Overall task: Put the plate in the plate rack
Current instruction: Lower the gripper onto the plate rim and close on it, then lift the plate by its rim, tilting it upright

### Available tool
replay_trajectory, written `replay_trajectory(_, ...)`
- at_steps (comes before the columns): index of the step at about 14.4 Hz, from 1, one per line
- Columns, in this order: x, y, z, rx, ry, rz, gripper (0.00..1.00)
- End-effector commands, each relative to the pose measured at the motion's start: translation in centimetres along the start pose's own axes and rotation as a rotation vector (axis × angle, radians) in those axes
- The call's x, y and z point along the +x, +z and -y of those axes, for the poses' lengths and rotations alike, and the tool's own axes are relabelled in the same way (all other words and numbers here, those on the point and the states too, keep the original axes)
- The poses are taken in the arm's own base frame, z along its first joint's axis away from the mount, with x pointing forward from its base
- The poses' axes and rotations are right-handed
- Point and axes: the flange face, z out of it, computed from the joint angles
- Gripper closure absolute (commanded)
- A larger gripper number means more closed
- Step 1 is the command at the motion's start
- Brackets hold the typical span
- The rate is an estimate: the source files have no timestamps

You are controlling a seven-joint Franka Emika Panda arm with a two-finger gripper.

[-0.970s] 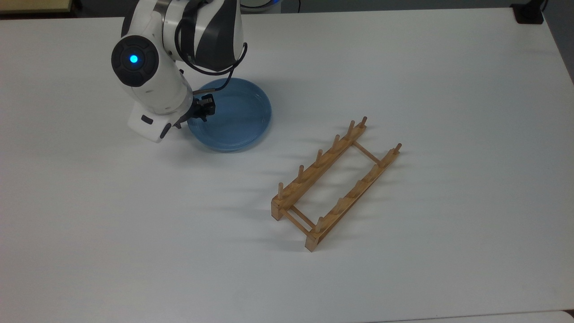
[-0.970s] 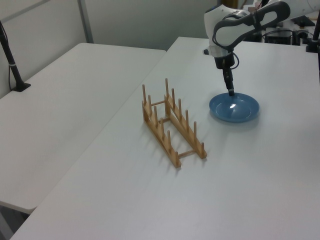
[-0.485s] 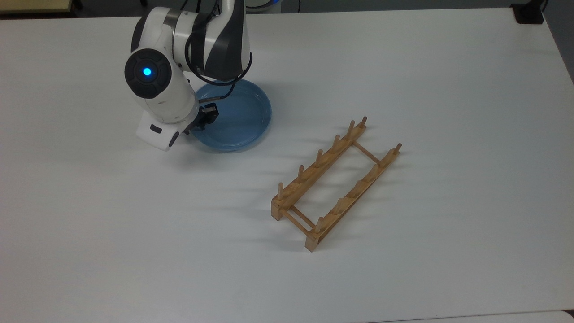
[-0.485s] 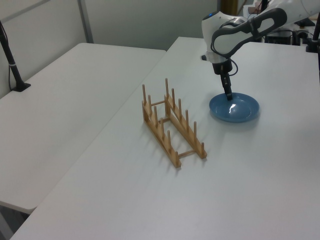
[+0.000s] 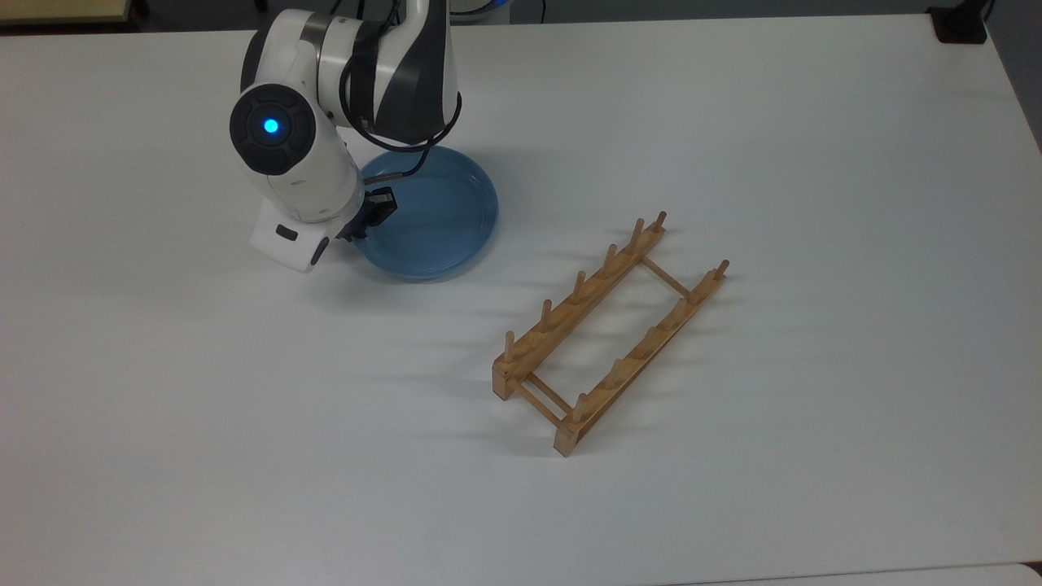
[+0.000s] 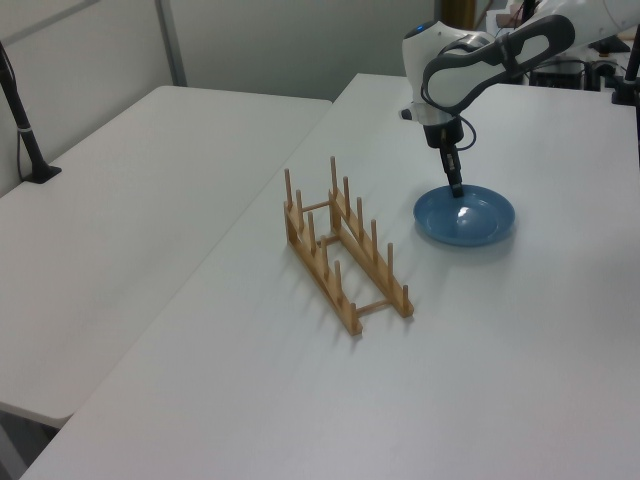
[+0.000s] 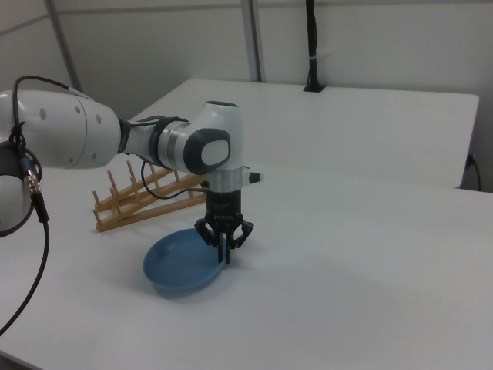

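- I see the gripper [image 7: 225, 250] pinched shut on the rim of the plate [image 7: 180, 266], low at centre-left of the right view.
- In the top view the plate [image 5: 435, 216] sits upper left of centre, with the gripper [image 5: 376, 210] at the rim on the top view's left.
- The plate rack [image 5: 606, 330] lies on the white table [image 5: 773, 146] right of centre, well apart from the plate.
- In the left view the plate rack [image 6: 345, 245] is mid-frame; the plate [image 6: 465, 215] is to its right.

Tool [image 5: 376, 213] lowered slightly at the plate's [image 5: 440, 220] rim. Plate displaced slightly toward the top view's right.
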Motion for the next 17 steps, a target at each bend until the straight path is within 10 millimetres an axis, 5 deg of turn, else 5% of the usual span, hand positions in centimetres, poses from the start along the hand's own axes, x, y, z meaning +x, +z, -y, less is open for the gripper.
replay_trajectory(1,-0.1,-0.8,0.5,-0.019,-0.033,-0.018,1.00)
replay_trajectory(10,-1.7,-11.4,-0.6,-0.059,0.032,-0.214,1.00)
replay_trajectory(15,-4.9,-22.4,1.1,-0.163,0.016,-0.390,1.00)
replay_trajectory(17,-5.8,-27.6,5.4,-0.224,-0.043,-0.467,1.00)
